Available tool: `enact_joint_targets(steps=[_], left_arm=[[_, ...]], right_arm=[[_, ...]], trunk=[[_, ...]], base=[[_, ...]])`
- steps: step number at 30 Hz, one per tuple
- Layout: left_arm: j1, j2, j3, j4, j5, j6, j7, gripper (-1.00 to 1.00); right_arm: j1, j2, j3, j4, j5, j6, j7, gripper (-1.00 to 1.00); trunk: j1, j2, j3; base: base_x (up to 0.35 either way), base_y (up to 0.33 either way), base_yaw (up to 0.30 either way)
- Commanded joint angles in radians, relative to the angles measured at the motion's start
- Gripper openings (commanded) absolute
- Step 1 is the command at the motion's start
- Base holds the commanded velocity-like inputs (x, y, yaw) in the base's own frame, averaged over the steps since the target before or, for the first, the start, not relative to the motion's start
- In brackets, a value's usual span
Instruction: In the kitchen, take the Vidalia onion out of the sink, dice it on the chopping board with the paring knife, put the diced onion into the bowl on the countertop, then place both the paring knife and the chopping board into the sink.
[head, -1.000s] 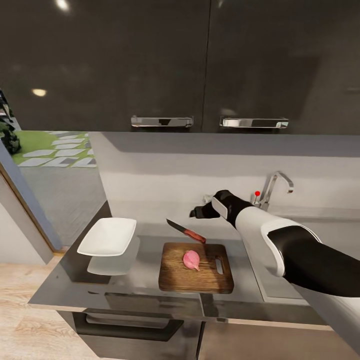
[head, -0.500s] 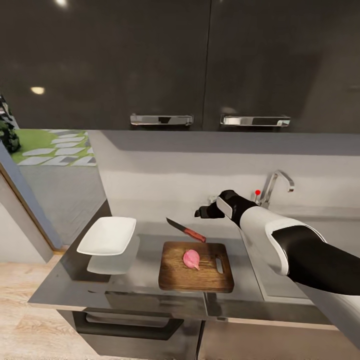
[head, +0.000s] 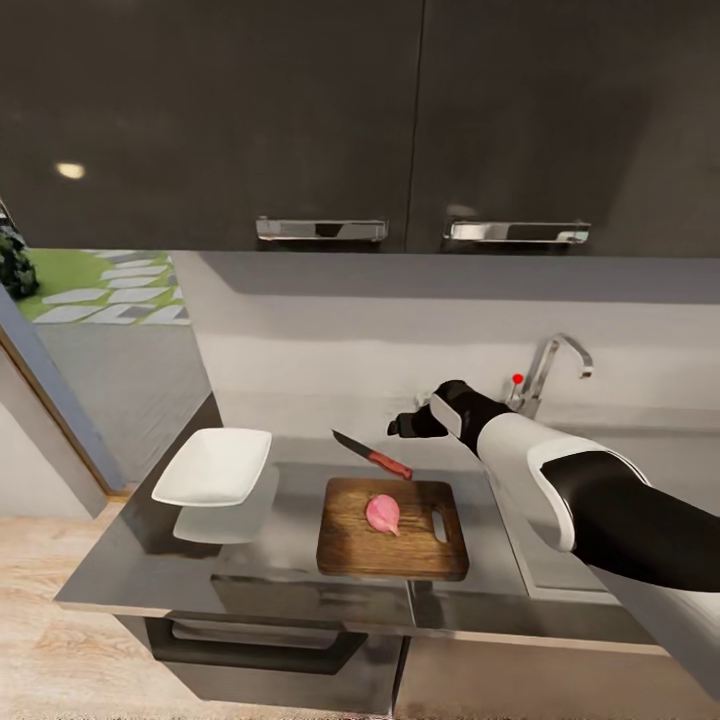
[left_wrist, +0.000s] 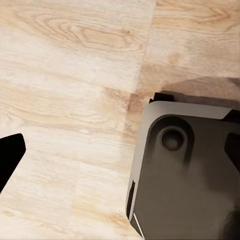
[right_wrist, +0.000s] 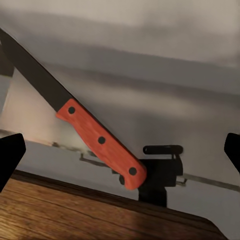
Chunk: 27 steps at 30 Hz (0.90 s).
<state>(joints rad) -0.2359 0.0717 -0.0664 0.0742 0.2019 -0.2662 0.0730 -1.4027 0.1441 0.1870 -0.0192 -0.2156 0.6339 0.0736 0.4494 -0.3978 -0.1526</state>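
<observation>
Grey surface (head: 150, 560) unchanged; right gripper (head: 400, 427) had edged back slightly, fingers (right_wrist: 11, 152) apart, hovering near paring knife (head: 372, 456), ungrasped

Chopping board (head: 392, 514): brown wood, visible grain, matt. Countertop (head: 150, 560): grey, glossy, reflective. Paring knife (right_wrist: 82, 127): red riveted handle, dark blade. Tap (head: 548, 370): polished chrome. Bowl (head: 212, 466): smooth white. Wall cabinets (head: 300, 110): dark gloss.

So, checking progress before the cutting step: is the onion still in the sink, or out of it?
Out. The Vidalia onion sits whole on the chopping board, left of the sink.
</observation>
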Motion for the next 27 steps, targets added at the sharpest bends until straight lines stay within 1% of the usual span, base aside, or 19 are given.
enact_joint_targets(steps=[1, 12, 15, 16, 18, 22, 27], left_arm=[[-0.002, 0.0, -0.007, 0.004, 0.007, -0.007, 0.001, 1.0], [-0.002, -0.001, -0.007, 0.004, 0.007, -0.007, 0.001, 1.0], [-0.002, -0.001, -0.007, 0.004, 0.007, -0.007, 0.001, 1.0], [-0.002, -0.001, -0.007, 0.004, 0.007, -0.007, 0.001, 1.0], [-0.002, -0.001, -0.007, 0.004, 0.007, -0.007, 0.001, 1.0], [-0.002, -0.001, -0.007, 0.004, 0.007, -0.007, 0.001, 1.0], [-0.002, -0.001, -0.007, 0.004, 0.007, -0.007, 0.001, 1.0]], right_arm=[[-0.001, 0.001, 0.009, -0.001, -0.006, 0.004, 0.001, 1.0], [-0.001, 0.019, 0.011, -0.001, -0.001, 0.005, -0.031, 1.0], [-0.001, 0.029, 0.012, -0.001, 0.012, 0.005, -0.05, 1.0], [-0.001, 0.03, 0.011, -0.001, 0.024, 0.005, -0.06, 1.0], [-0.001, 0.03, 0.011, -0.001, 0.037, 0.005, -0.068, 1.0], [-0.001, 0.03, 0.011, -0.001, 0.078, 0.005, -0.079, 1.0], [-0.001, 0.03, 0.011, -0.002, 0.091, 0.006, -0.083, 1.0]], trunk=[[0.001, -0.002, -0.004], [0.001, -0.002, -0.021], [0.001, -0.002, -0.026], [0.001, -0.002, -0.028], [0.001, -0.002, -0.031], [0.001, -0.002, -0.038], [0.001, -0.002, -0.046]], base=[[0.0, 0.0, 0.0], [0.0, 0.0, 0.0], [0.0, 0.0, 0.0], [0.0, 0.0, 0.0], [0.0, 0.0, 0.0], [0.0, 0.0, 0.0], [0.0, 0.0, 0.0]])
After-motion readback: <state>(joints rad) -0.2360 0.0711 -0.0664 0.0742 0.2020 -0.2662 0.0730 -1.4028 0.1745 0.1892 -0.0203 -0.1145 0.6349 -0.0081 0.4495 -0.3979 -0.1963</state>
